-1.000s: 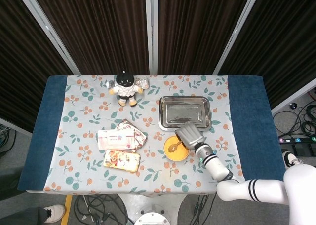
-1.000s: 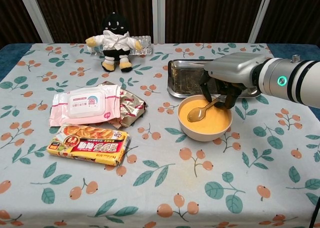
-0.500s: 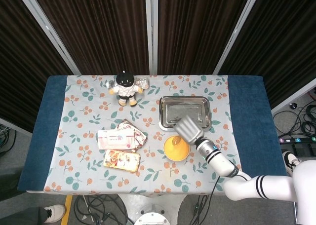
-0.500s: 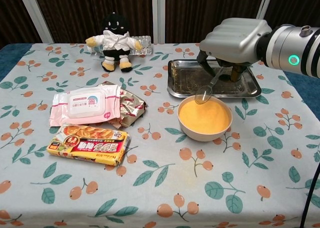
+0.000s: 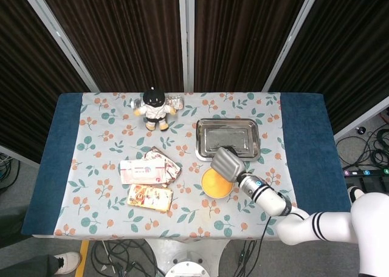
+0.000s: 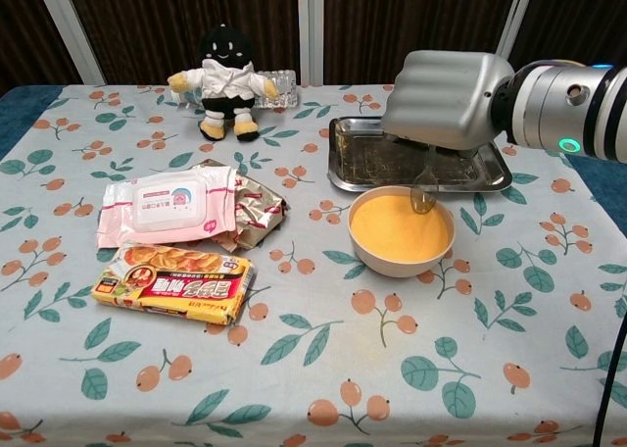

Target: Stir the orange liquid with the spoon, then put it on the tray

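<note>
The right hand (image 6: pixel 446 99), a smooth grey metallic shell, hangs above the far rim of the round cream bowl of orange liquid (image 6: pixel 402 229), fingers curled down around the handle of the thin clear plastic spoon (image 6: pixel 423 194), whose lower end dangles over the liquid near the rim. The exact finger contact is hidden under the palm. Risk: the wet spoon may drip orange liquid onto the floral tablecloth (image 6: pixel 323 369) while crossing to the shallow rectangular steel tray (image 6: pixel 348 168) just behind the bowl. Risk: a slender, slick handle may rotate or slip in the grasp. Risk: a low pass could clip the bowl rim and slop the opaque, creamy contents. The left hand is not visible.
</note>
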